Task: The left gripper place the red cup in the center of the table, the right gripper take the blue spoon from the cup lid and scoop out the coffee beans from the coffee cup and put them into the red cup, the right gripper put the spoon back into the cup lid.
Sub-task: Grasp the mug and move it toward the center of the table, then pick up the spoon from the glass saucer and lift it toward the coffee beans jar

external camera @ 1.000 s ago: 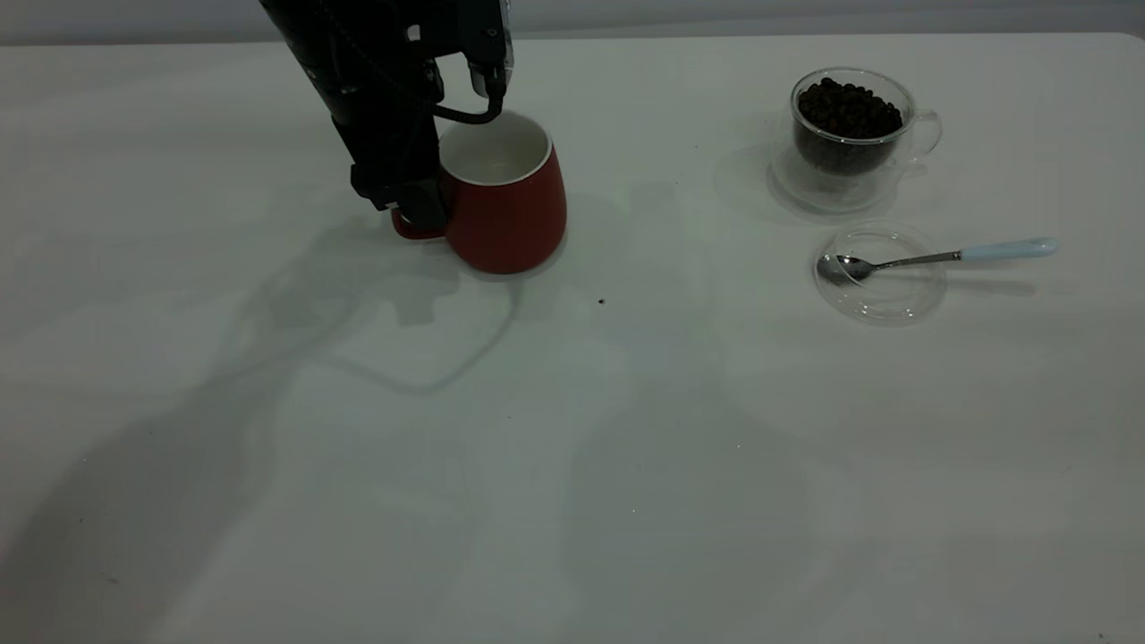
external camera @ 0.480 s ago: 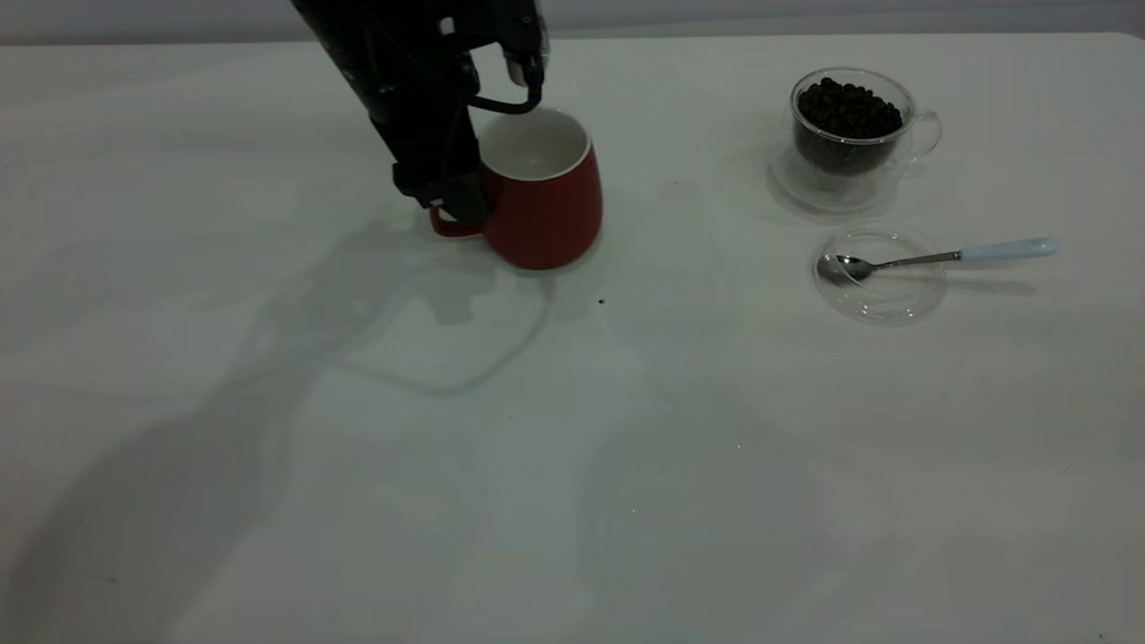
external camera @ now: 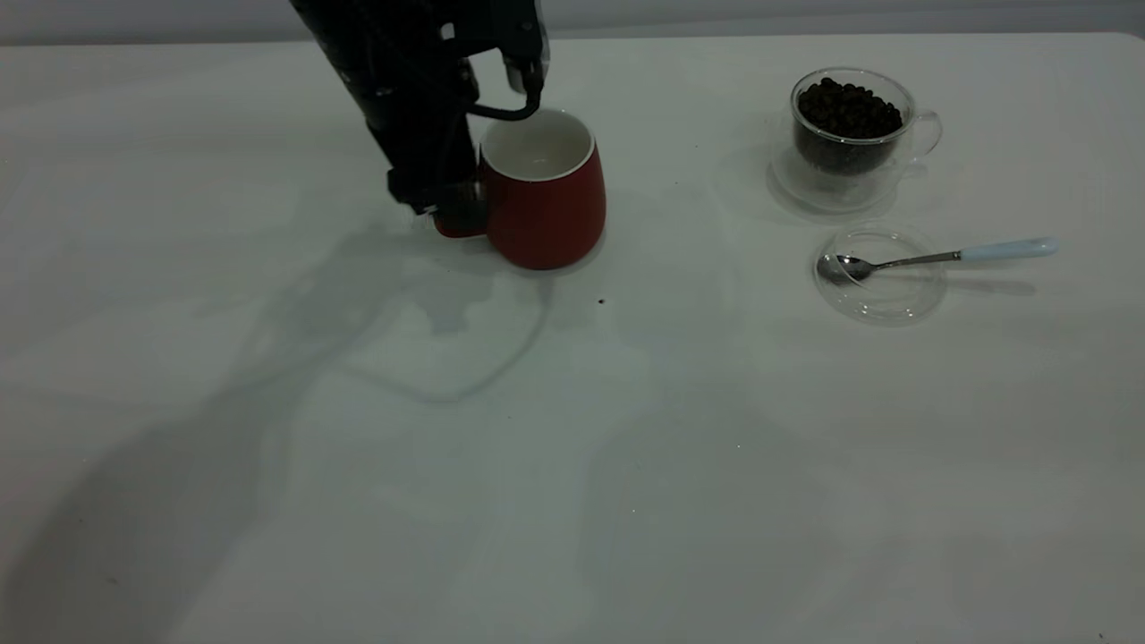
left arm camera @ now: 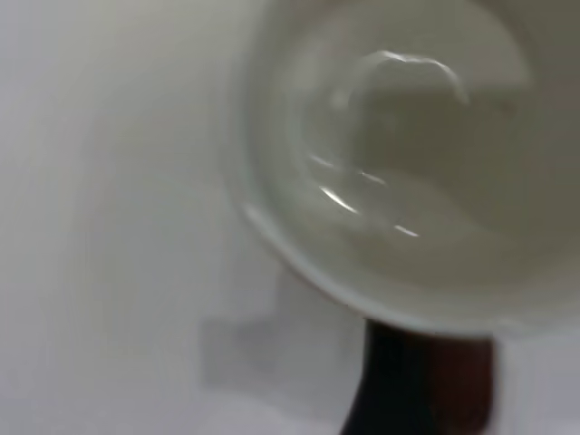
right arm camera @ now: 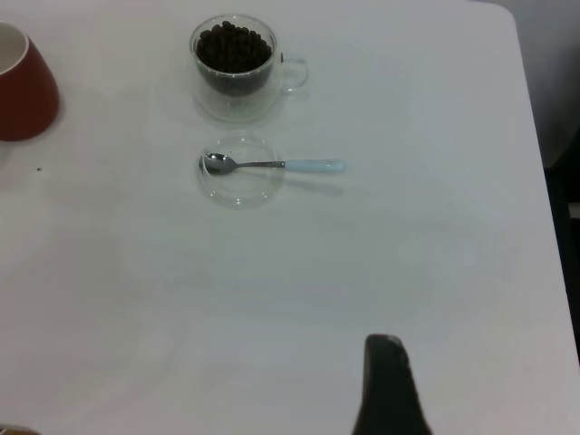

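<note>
The red cup (external camera: 547, 204) stands upright on the white table (external camera: 572, 447), left of the middle and toward the back. My left gripper (external camera: 454, 204) is open at its red handle, which it mostly hides. The left wrist view looks down into the cup's white inside (left arm camera: 408, 163), with the handle (left arm camera: 464, 385) beside a black finger. The coffee cup (external camera: 850, 134), full of coffee beans (external camera: 847, 109), stands at the back right. The blue spoon (external camera: 939, 257) lies with its bowl in the cup lid (external camera: 881, 273). My right gripper (right arm camera: 385, 362) is open, well away from the spoon (right arm camera: 272, 165).
The table's right edge (right arm camera: 535, 181) shows in the right wrist view. A tiny dark speck (external camera: 601, 301) lies in front of the red cup. The cup lid (right arm camera: 237, 170) and coffee cup (right arm camera: 237, 68) sit close together.
My left gripper has pushed the red cup to the right, toward the table's middle. In the last half second it has barely moved. The spoon, lid and coffee cup have not moved.
</note>
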